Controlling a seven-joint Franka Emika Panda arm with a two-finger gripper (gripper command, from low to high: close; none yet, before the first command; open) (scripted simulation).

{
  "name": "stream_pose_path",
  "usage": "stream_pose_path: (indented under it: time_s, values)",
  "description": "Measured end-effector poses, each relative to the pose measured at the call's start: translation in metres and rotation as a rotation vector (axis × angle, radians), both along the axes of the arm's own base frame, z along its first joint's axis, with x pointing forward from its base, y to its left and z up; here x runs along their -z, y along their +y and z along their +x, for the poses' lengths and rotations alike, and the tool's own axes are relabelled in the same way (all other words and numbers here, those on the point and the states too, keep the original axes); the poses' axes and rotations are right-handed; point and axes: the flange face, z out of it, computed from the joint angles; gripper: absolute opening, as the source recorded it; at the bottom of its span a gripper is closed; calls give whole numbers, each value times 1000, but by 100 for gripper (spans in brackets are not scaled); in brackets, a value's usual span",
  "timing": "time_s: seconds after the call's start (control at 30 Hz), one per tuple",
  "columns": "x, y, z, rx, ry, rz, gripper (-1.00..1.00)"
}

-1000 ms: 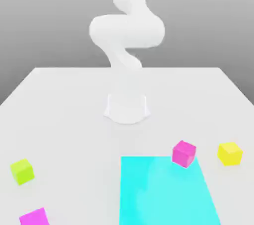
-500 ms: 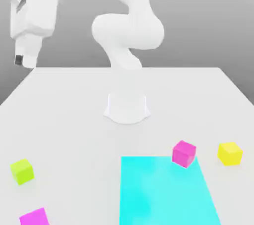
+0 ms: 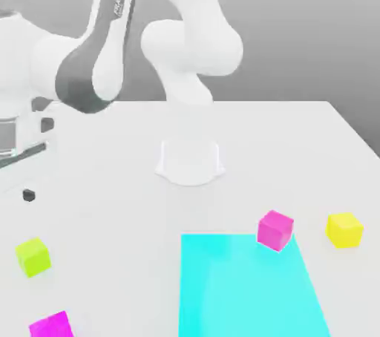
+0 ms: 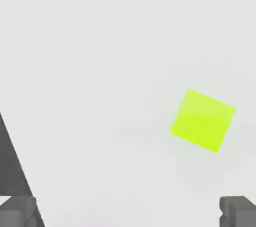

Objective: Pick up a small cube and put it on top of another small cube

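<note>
With my grey-fingered hand (image 4: 128,212) wide open and empty, the small lime yellow-green cube (image 4: 202,121) lies below, off the fingertip line and nearer one finger's side.

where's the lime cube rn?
Exterior view: the lime cube sits on the table at that view's left, its nearest neighbour the purple-magenta cube cut off by the lower edge.

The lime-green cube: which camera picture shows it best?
The hand view shows the lime-green cube best: it looks largest there, seen from above, between the open fingers. The exterior view shows it smaller, at the exterior view's left, resting on the table.
</note>
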Motion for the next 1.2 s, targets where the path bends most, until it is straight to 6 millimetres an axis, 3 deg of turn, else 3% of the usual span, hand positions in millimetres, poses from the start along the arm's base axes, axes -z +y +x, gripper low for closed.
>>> stream_pose_path:
  time_s: [0.1, 0.27, 0.3, 0.53, 0.7, 0.87, 1.13, 1.2]
  values:
    - [38, -8, -23, 173, 35, 50, 0]
    - [98, -11, -30, 229, 46, 64, 0]
    - [109, -11, -30, 230, 47, 64, -100]
    - [111, -11, -30, 231, 45, 63, -100]
    - [60, -11, -30, 230, 45, 63, -100]
    - [40, 14, 32, -38, 64, 65, -100]
    - [3, 78, 138, -515, 69, 44, -100]
    - [21, 83, 147, -551, 67, 41, -100]
